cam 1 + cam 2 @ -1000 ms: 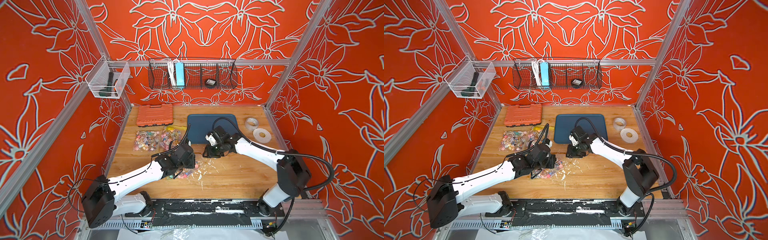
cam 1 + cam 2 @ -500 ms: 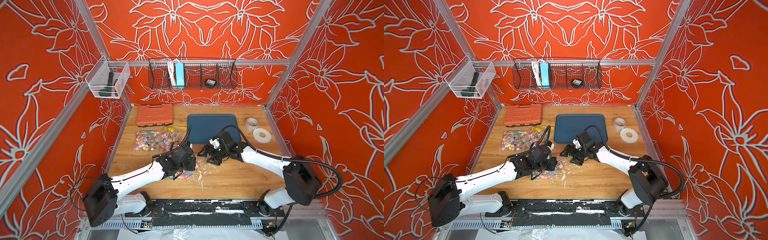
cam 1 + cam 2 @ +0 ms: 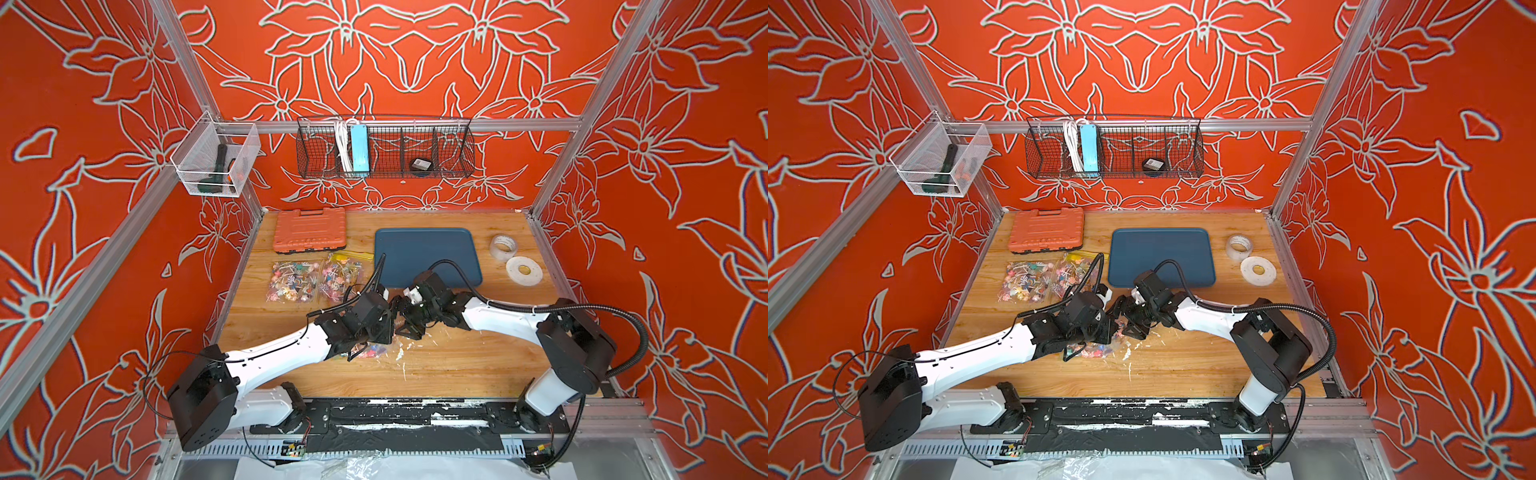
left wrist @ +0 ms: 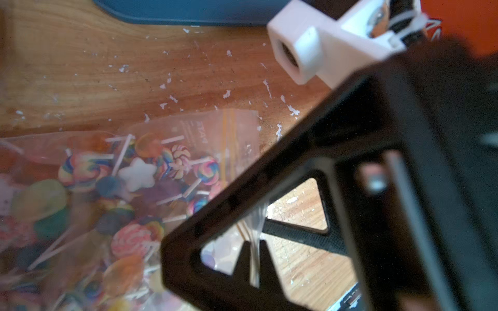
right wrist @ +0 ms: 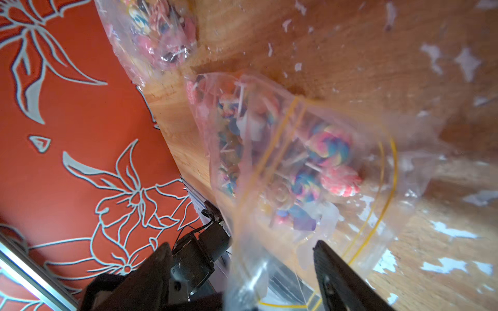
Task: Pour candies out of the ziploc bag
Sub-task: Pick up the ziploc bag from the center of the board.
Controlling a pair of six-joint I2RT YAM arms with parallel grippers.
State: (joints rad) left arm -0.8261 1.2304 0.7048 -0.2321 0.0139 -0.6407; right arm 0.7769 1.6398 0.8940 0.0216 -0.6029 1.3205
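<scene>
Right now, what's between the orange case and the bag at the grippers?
Two more candy-filled bags, side by side, lie between the orange case and that ziploc bag, in both top views.

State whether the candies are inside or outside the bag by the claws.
Inside: both wrist views show the candies behind the clear plastic of the ziploc bag; none loose.

in both top views the arms' wrists (image 3: 368,318) cover most of the ziploc bag (image 3: 380,354), and its candies (image 3: 366,353) are too small to tell apart. in the left wrist view a blurred black finger frame (image 4: 296,150) hides part of the bag's mouth; in the right wrist view the mouth runs off the edge.
</scene>
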